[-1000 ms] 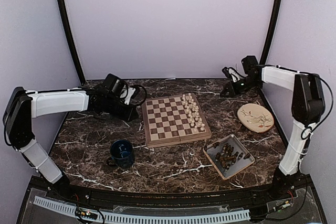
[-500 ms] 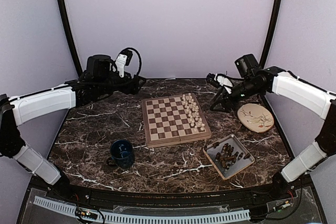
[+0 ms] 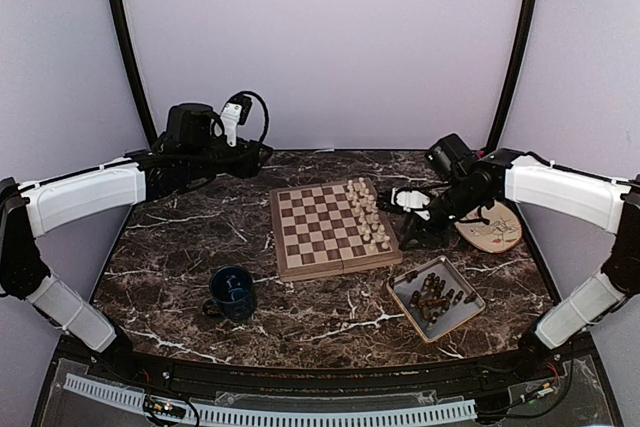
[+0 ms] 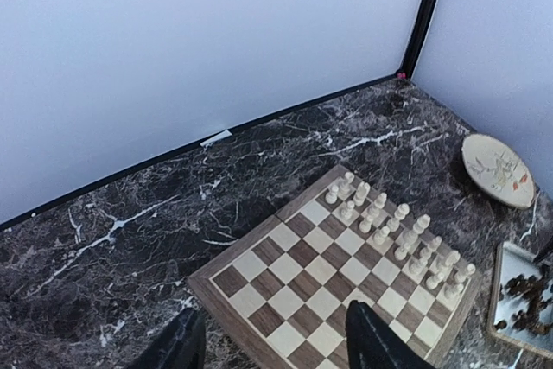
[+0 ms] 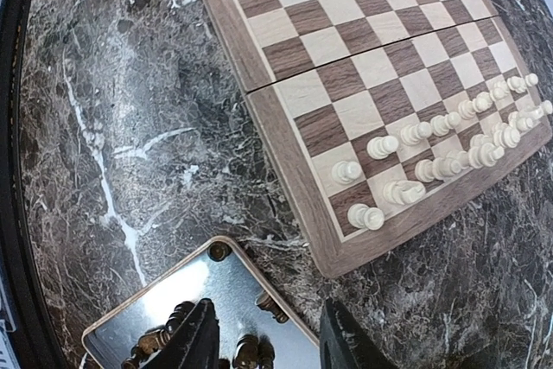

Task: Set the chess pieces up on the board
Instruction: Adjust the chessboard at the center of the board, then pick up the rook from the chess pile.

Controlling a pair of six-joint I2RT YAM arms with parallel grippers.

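Note:
The board [image 3: 318, 229] lies mid-table, with cream-white chess pieces [image 3: 366, 212] standing in two rows along its right side. Dark chess pieces [image 3: 434, 293] lie heaped in a grey tray [image 3: 460, 322] to the front right. My left gripper [image 3: 264, 155] hovers high over the back left, open and empty; its view shows the board [image 4: 298, 278] and the white pieces [image 4: 399, 232] beneath. My right gripper [image 3: 408, 231] hangs open between the board's right edge and the tray. In its view the fingers [image 5: 197, 339] straddle the tray's corner [image 5: 177, 287] above dark pieces [image 5: 249, 350], holding nothing.
A dark blue mug [image 3: 232, 292] stands front left of the board. A round beige plate [image 3: 490, 227] sits at the right, partly under my right arm. Purple walls close in at the back and both sides of the marble table.
My right arm has swung from the back right corner down toward the tray and the board's right edge. My left arm rose from beside the board and now hovers at the back left.

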